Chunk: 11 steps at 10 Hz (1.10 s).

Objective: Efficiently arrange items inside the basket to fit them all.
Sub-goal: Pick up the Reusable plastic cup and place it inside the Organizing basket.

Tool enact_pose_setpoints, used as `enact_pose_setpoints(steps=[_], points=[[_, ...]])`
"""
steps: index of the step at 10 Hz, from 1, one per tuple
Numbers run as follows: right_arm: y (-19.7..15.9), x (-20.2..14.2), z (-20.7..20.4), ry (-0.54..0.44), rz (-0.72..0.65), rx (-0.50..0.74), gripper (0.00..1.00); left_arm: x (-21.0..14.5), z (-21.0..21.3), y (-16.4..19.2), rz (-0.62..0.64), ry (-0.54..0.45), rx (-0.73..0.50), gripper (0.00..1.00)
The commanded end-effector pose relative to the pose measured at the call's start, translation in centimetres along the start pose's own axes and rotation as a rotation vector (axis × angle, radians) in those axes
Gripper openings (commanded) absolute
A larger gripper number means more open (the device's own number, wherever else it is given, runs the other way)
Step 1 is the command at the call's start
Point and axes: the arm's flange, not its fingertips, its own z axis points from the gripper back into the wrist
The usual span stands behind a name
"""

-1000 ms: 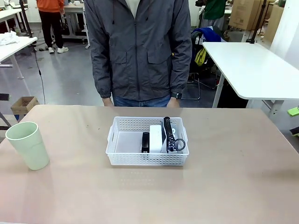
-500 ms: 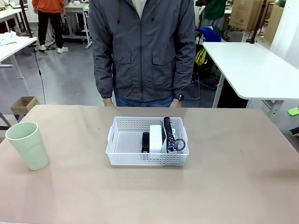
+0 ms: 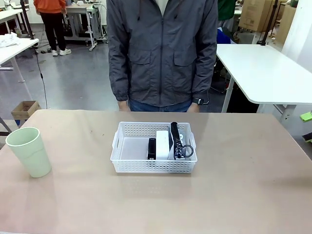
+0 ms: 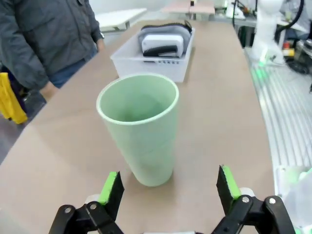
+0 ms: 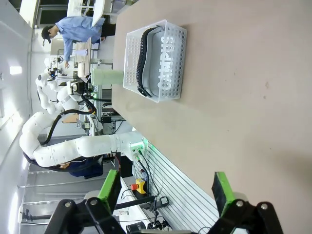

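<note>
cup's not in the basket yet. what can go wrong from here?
1. The cup stands upright and empty in front of the open left gripper; an off-centre close may tip it or shove it away.
2. The basket has free floor only at its left, beside the stapler; going in, the cup may catch the rim or knock the stapler.

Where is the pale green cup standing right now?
In the front view, the pale green cup stands upright at the left of the table, outside the basket; the left tool faces it, open.
</note>
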Motion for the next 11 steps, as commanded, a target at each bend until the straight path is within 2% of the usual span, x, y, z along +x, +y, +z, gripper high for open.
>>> enact_pose_setpoints(steps=[1, 6, 11], points=[[0.1, -0.3, 0.5, 0.014, 0.005, -0.007, 1.00, 0.1, -3.4, 0.7, -0.029, 0.049, -0.011, 1.00], [0.1, -0.3, 0.5, 0.014, 0.005, -0.007, 1.00, -1.2, -9.6, 2.0, 0.003, 0.149, -0.152, 1.00], [0.1, -0.3, 0.5, 0.014, 0.005, -0.007, 1.00, -2.4, -11.8, 3.1, 0.041, 0.105, -0.172, 1.00]])
